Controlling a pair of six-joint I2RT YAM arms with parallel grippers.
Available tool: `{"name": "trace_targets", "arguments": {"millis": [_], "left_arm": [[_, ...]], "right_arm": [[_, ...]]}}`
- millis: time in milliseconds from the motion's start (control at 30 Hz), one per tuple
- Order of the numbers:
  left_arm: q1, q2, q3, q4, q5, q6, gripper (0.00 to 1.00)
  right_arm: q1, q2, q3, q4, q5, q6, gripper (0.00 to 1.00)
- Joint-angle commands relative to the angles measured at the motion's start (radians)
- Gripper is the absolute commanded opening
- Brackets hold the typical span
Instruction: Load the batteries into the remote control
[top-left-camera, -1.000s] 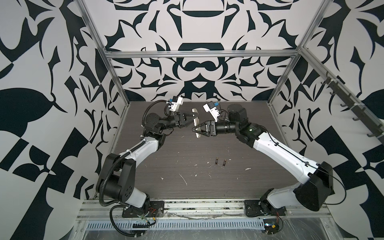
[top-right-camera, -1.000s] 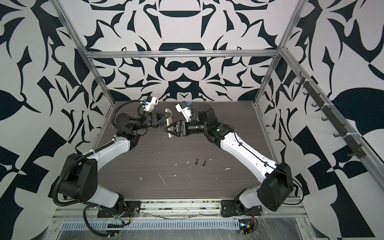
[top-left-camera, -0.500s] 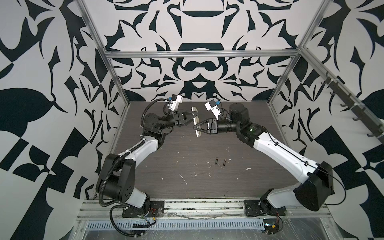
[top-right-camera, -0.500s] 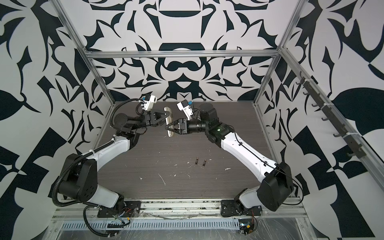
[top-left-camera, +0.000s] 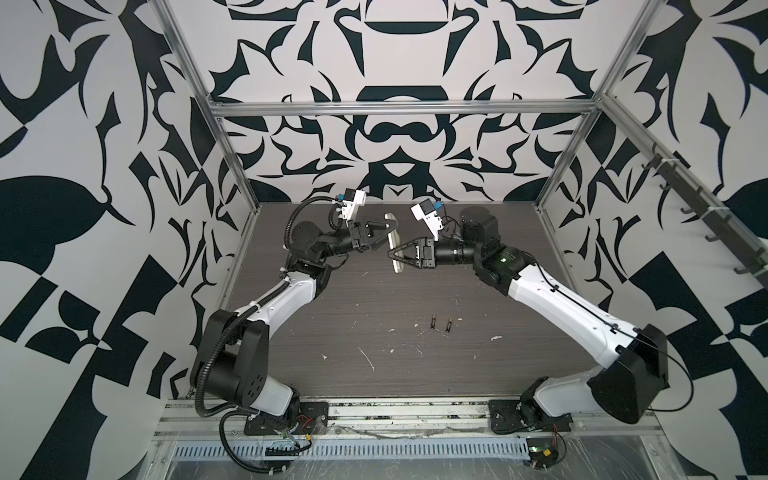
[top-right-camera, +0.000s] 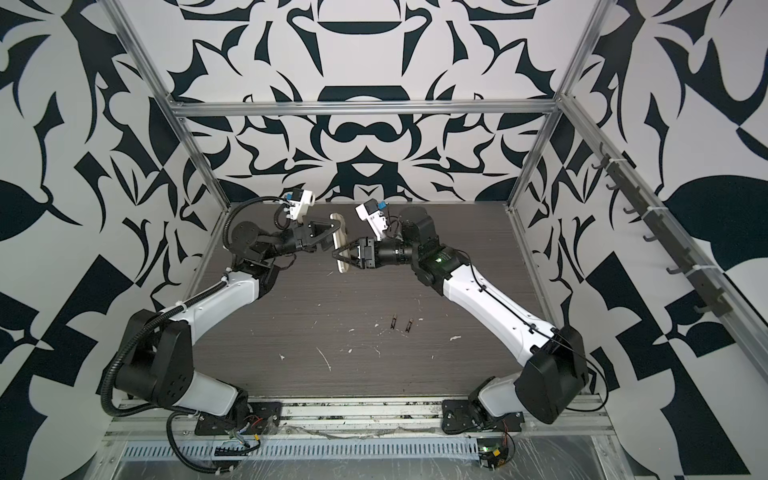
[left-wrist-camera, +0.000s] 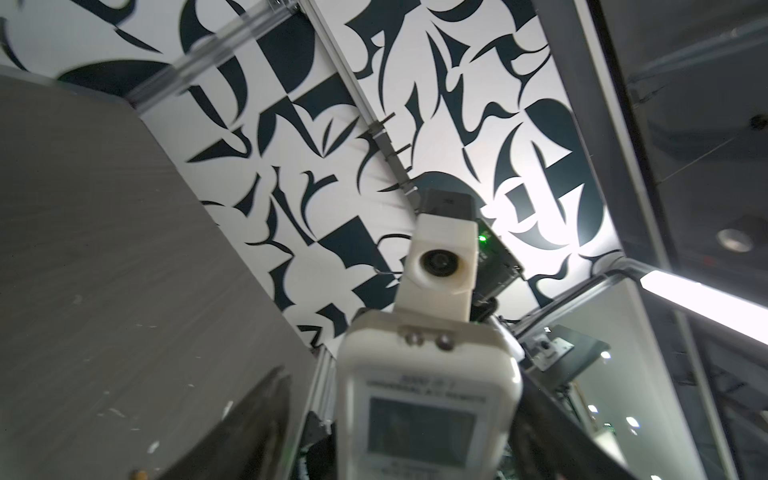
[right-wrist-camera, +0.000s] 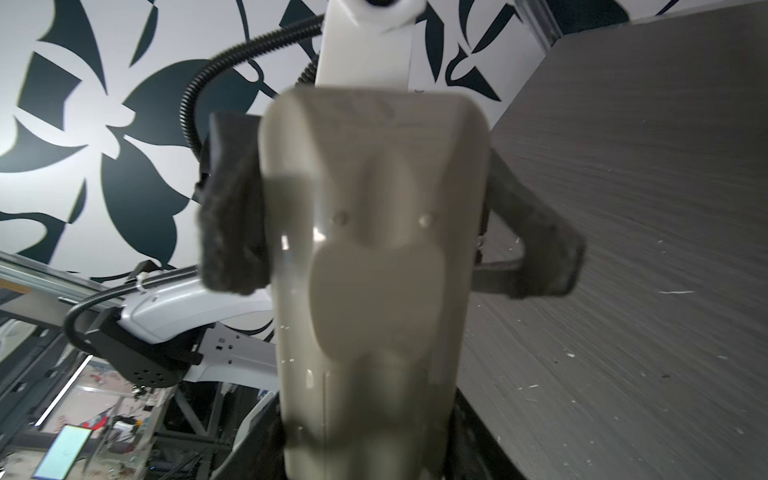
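Remote (top-left-camera: 392, 243) is in the air at upper centre of both top views, its length running up and down the frame, over the far part of the table (top-left-camera: 365, 316). The change is that my left pincer (top-left-camera: 388, 233) has just let go. Its jaws now stand wide around the remote's upper end. In the right wrist view one pad (right-wrist-camera: 544, 253) sits clear of the pale back. The other pad (right-wrist-camera: 232, 216) is close against the edge, and I cannot tell if it touches.

My right pincer (top-left-camera: 395, 261) has closed in over the same second. It clamps the lower end and alone carries the remote, so I judge the handover done. The screen side faces my left wrist camera and the back faces my right one. That view is too blurred to tell whether the battery recess is open.

The batteries (top-left-camera: 433, 321) lie side by side on the table, lower and right of centre, well apart from both pincers. My left pincer is free to fetch them.
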Motion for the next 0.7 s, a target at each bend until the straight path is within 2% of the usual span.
{"name": "trace_targets", "arguments": {"millis": [0, 100, 267, 367, 567, 667], "left_arm": [[0.0, -0.104, 0.053, -0.398, -0.072, 0.239, 0.99], [-0.007, -0.193, 0.125, -0.792, -0.197, 0.478, 0.99], [-0.054, -0.276, 0.233, -1.111, -0.36, 0.642, 0.99], [-0.106, -0.28, 0.276, -1.171, -0.449, 0.678, 1.0], [-0.199, -0.249, 0.294, -1.166, -0.618, 0.697, 0.99], [-0.224, -0.223, 0.298, -1.136, -0.624, 0.691, 0.93]], "right_arm": [[0.001, -0.083, 0.055, -0.111, 0.137, -0.169, 0.0], [0.003, -0.102, 0.085, -0.216, 0.263, -0.274, 0.0], [0.055, -0.086, 0.164, -0.396, 0.525, -0.433, 0.0], [0.093, -0.078, 0.184, -0.406, 0.61, -0.467, 0.0], [0.122, -0.086, 0.171, -0.374, 0.688, -0.452, 0.0], [0.126, -0.092, 0.156, -0.355, 0.695, -0.436, 0.0]]}}
